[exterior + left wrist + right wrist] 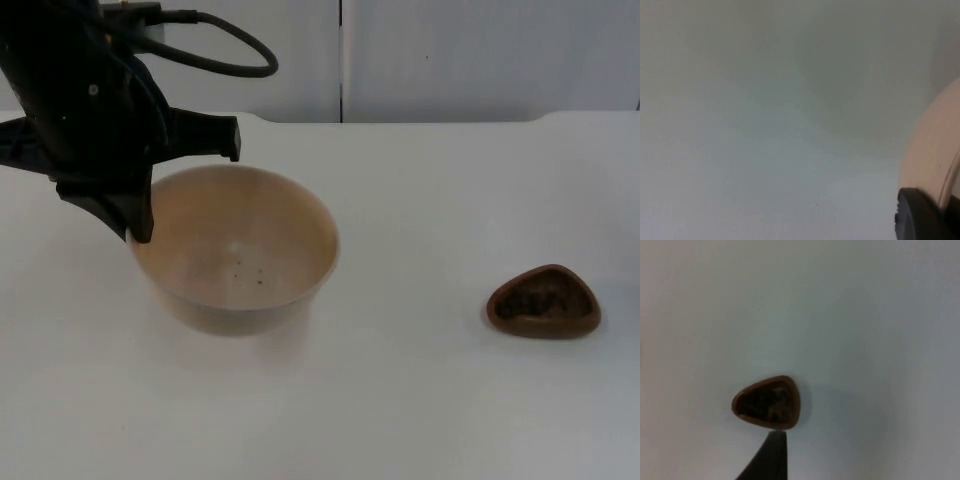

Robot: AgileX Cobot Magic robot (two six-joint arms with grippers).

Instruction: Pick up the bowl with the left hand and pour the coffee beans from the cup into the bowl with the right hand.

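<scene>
Nearest me on the white counter [420, 400] sat the cup [544, 301], a small brown rounded-triangle vessel with dark coffee beans [538, 300] inside, standing upright and well apart from the bowl. I judged it light and stiff, with a smooth wall that could slip; I would take it across its narrower sides, below the rim, so the beans stay put until tipped. In the right wrist view the cup [767, 403] lay just beyond one black fingertip of the right claw [771, 460], apart from it; I could not tell how far that claw stood open.

Farther back was the bowl [236, 252], wide, pale tan, thin-walled and almost empty apart from a few specks. It looked light and rigid, best pinched at the rim. The left claw [142, 225] was at its near-left rim, one finger seeming inside and one outside the wall, apparently gripping it. The left wrist view showed the bowl's wall [932, 150] against a fingertip.
</scene>
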